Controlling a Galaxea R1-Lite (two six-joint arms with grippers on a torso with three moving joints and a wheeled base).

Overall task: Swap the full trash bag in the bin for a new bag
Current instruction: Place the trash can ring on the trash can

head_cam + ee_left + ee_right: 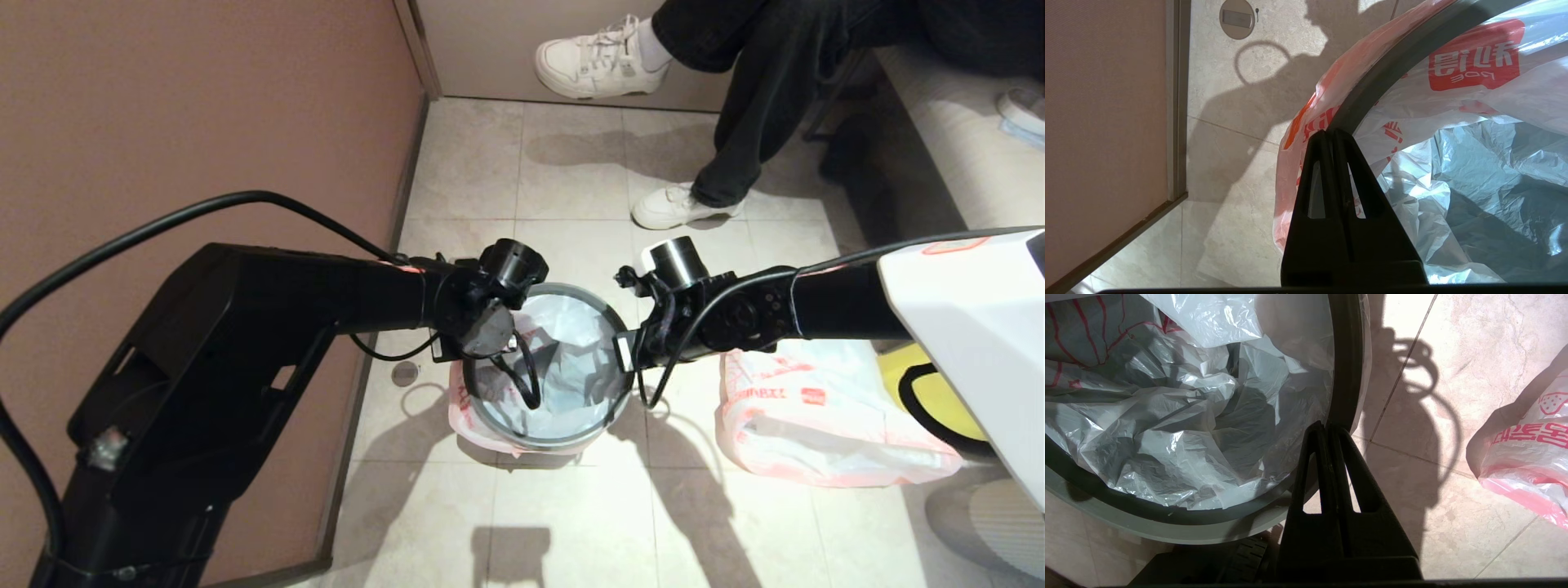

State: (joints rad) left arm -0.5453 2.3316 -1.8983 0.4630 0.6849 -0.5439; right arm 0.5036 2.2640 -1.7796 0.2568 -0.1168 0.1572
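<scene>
The bin [549, 437] stands on the tiled floor [571, 523] between the two arms, close to the brown wall [163, 122] on the robot's left. A thin white bag [563, 359] with red print lines it: the plastic lies crumpled inside, and its pink-edged hem is folded out over the grey ring [571, 291] and hangs down the outside on the robot's left. No bottles show through it.

The left gripper [1331, 132] hangs over the left side of the bin. Its two black fingers are pressed flat together, and their tips sit right at the grey ring [1372, 94], where the bag [1474, 163] passes over it. Whether a fold of plastic is pinched between them cannot be told. The draped hem [1298, 163] falls away just beyond the tips, on the wall side.

The right gripper [1327, 425] is at the opposite side of the bin, its fingers likewise closed on each other. Their tips meet the inner edge of the ring [1345, 355], with the crumpled bag [1188, 416] lying on one side of them and bare floor on the other. Nothing can be seen held between them.

The other bag [816, 416], same print and pink band, lies on the floor to the robot's right, under the right arm and well apart from the bin. It also shows at the edge of the right wrist view [1527, 457].

At the far side a seated person's legs and white shoes [600, 61] are in view.
</scene>
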